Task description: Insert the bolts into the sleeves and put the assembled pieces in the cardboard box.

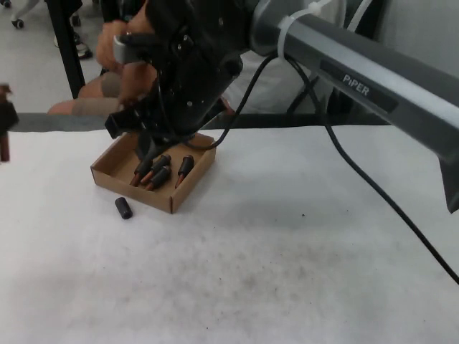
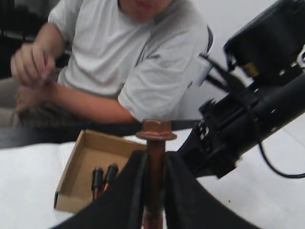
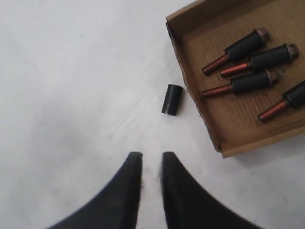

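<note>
Left pincer (image 2: 155, 160) clamped on one bolt (image 2: 156, 130), right pincer (image 3: 151, 157) empty, slightly apart: you should widen it and squarely grip the sleeve (image 3: 172, 99) at the box's (image 1: 136, 191) seven o'clock.

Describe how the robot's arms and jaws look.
The arm has a grey link with white lettering, a white cable tie and a black cable trailing from its black wrist. Both wrist views show black, tapering jaws.
</note>
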Motion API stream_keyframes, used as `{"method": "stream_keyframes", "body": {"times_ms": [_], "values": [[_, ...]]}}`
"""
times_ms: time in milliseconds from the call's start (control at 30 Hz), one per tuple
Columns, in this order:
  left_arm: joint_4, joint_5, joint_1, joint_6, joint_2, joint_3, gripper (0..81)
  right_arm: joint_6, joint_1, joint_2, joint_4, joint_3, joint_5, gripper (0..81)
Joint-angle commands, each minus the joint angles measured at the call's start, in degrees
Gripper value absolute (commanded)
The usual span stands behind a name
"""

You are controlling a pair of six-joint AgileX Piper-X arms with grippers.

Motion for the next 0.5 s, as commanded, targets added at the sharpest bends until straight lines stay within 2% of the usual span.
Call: {"method": "stream_keyframes", "body": {"times_ms": [0, 67, 233, 467], "values": [[-3.4, 0.9, 1.1, -2.2, -4.8, 1.4, 0.8, 1.2, 0.3, -0.2, 0.3, 0.0, 0.2, 34.1], [-3.4, 0.9, 2.1, -2.4, -6.6, 1.8, 0.8, 3.5, 0.3, 0.5, 0.4, 0.0, -0.2, 36.5], [-3.4, 1.3, 4.4, -2.4, -8.8, 2.0, 0.8, 4.3, 0.9, 2.5, 0.6, 0.0, -4.0, 31.5], [-3.4, 1.3, 5.0, -2.4, -8.9, 2.0, 0.8, 5.6, 2.6, 5.2, -0.2, 0.0, -5.2, 31.2]]}}
